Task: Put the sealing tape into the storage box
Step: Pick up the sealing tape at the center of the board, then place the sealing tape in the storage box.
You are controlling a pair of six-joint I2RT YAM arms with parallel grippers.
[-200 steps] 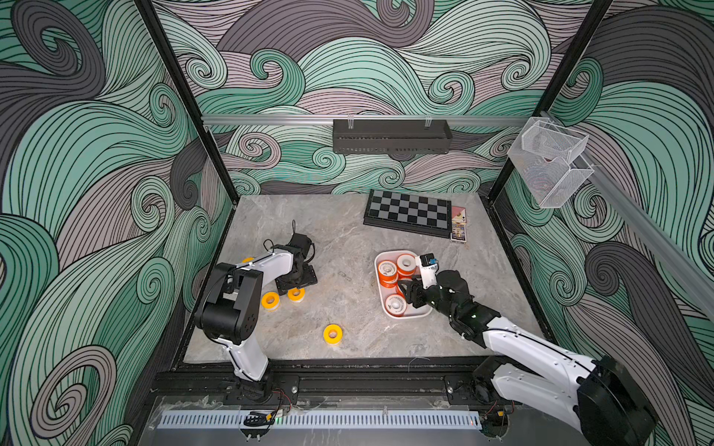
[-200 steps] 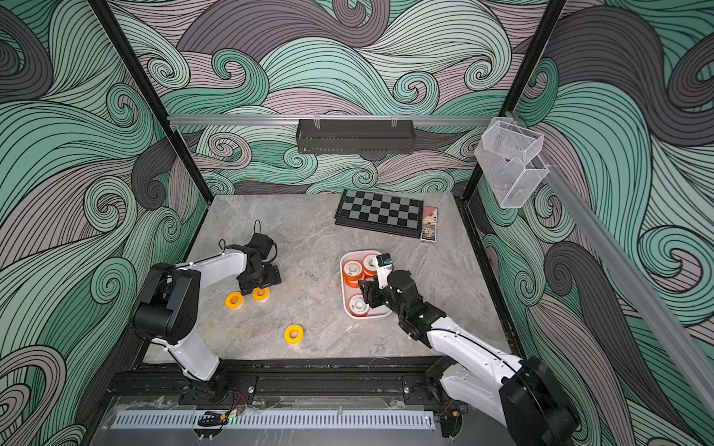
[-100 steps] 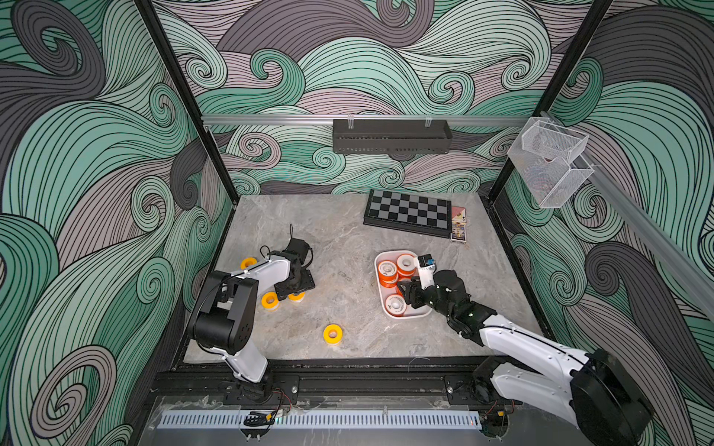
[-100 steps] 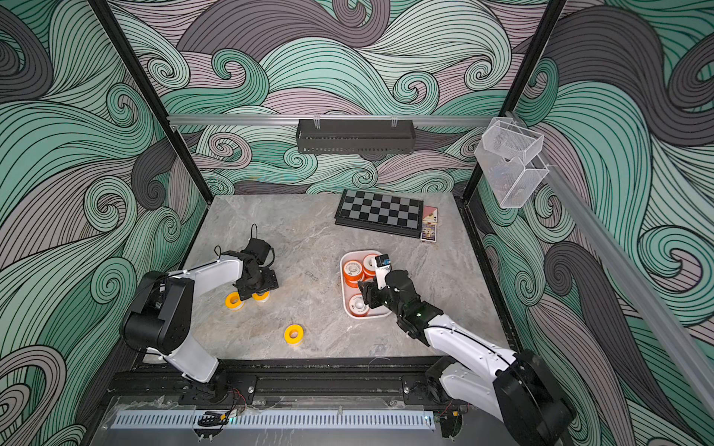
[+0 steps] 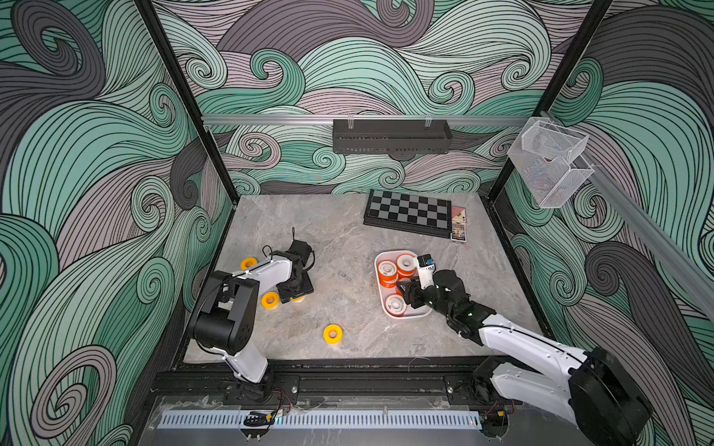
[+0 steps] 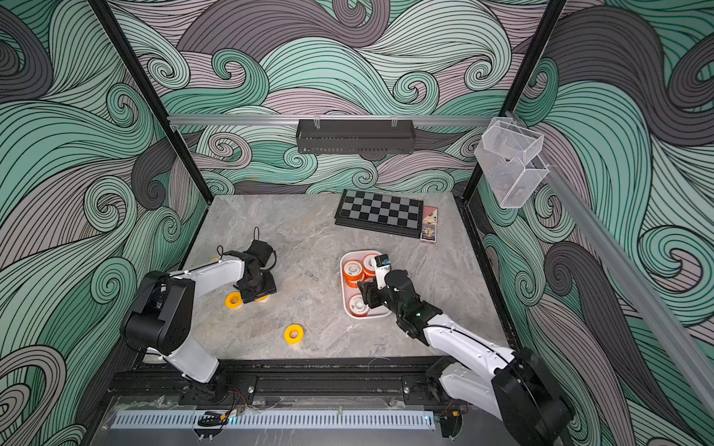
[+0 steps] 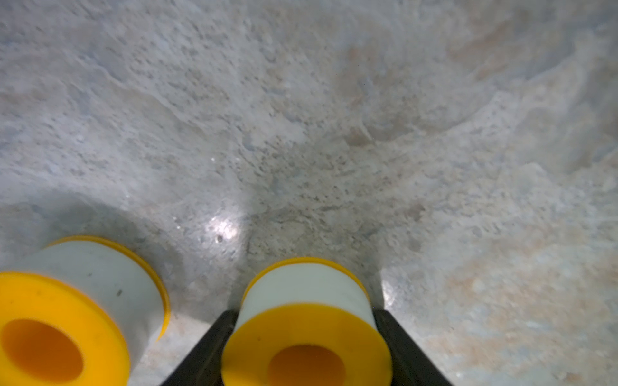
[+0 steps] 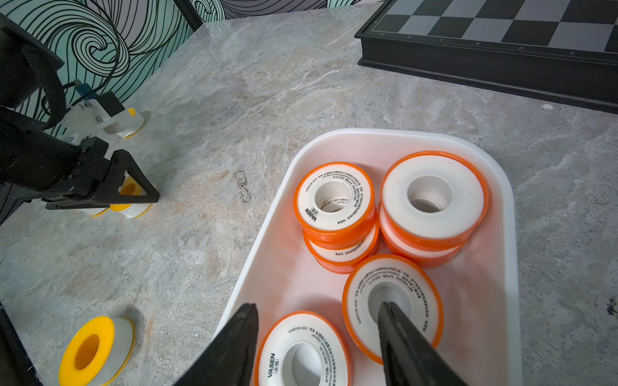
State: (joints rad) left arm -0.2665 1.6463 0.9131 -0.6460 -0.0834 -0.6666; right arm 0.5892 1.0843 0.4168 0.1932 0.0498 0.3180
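Observation:
The storage box [image 5: 409,316], a shallow white tray, holds several orange-rimmed sealing tape spools [image 8: 334,200] lying flat, some stacked. My right gripper [image 8: 317,305] hovers open just above them, over the box's near end [image 5: 405,291], with nothing between its fingers. At the table's left, my left gripper [image 7: 306,334] is closing on a yellow sealing tape spool [image 7: 306,320], one black finger [image 7: 207,351] at each side. A second yellow spool [image 7: 67,320] stands right beside it [image 5: 269,300]. In both top views the left gripper [image 6: 259,295] covers the spool between its fingers.
Another yellow spool [image 5: 332,334] lies alone near the front edge, and one [image 5: 248,263] sits by the left wall behind my left arm. A chessboard [image 5: 407,212] and a card pack [image 5: 458,226] lie at the back right. A black bin [image 5: 390,137] and mesh baskets [image 5: 548,166] hang on the walls.
My left gripper is closing on the yellow spool, and the left arm has shifted slightly over it. The right arm has barely moved.

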